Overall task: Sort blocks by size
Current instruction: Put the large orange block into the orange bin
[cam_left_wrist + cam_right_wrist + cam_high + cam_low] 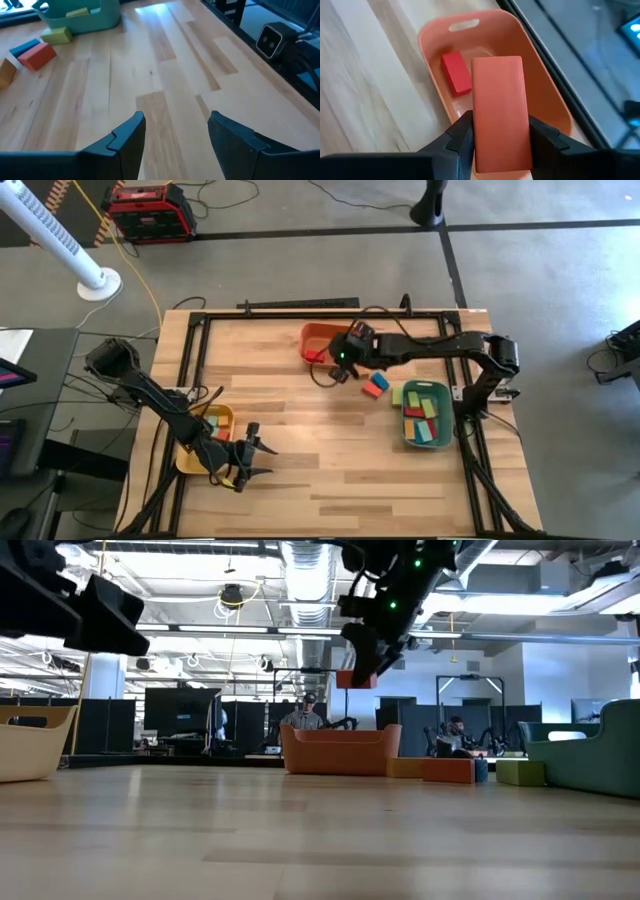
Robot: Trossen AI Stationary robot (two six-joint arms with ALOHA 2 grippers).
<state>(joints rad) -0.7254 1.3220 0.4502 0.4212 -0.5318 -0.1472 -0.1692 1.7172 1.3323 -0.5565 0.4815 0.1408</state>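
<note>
My right gripper (501, 135) is shut on an orange-red bar block (499, 100) above the orange tray (540, 65), which holds one red block (456, 73). In the high view the right gripper (338, 362) is at the tray's near edge. My left gripper (175, 130) is open and empty over bare table beside the yellow tray (205, 435). Loose blocks lie flat on the table between the orange and green trays: red (374, 390), blue (381, 379), yellow-green (397, 395). My right gripper pinches the orange-red bar's two long sides (479, 142) between its two fingers, at the bar's end nearest the wrist. The bar runs along the fingers and sticks out past their tips. In the low view the bar (357, 679) is clear above the orange tray (340, 750).
The green tray (427, 415) at the right holds several blocks. The yellow tray also holds blocks. A dark frame (300, 313) runs around the table's edges. The table's middle and near part (340, 460) is bare wood.
</note>
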